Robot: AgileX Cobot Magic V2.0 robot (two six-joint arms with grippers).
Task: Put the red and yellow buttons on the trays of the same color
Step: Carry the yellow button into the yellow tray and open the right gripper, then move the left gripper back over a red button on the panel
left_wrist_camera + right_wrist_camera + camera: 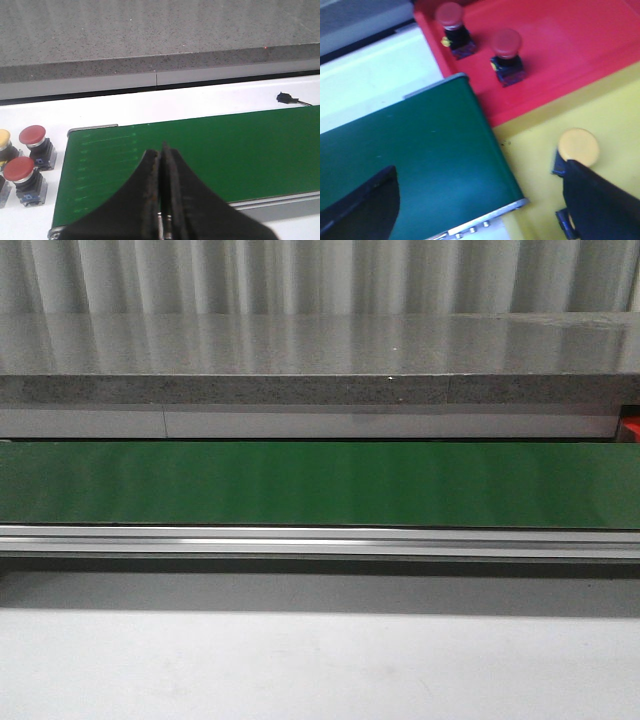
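Green conveyor belt [320, 485] runs across a grey workbench, bare in the front view. At its left end, two red buttons [32, 136] and a yellow one [4, 138] wait on the white table, likely staged for pickup; the left gripper [161, 150] hovers over the belt, fingers pressed together and empty. At the far end, the right gripper [480, 200] moves spread wide above a yellow button [578, 146] resting in the yellow tray [620, 120], apparently to grasp it. Two red buttons [506, 41] already sit in the red tray [580, 45].

A grey speckled stone counter [320, 355] runs across behind the white tabletop [320, 670]. Pale pleated curtains [300, 275] hang behind it, dimly reflected.
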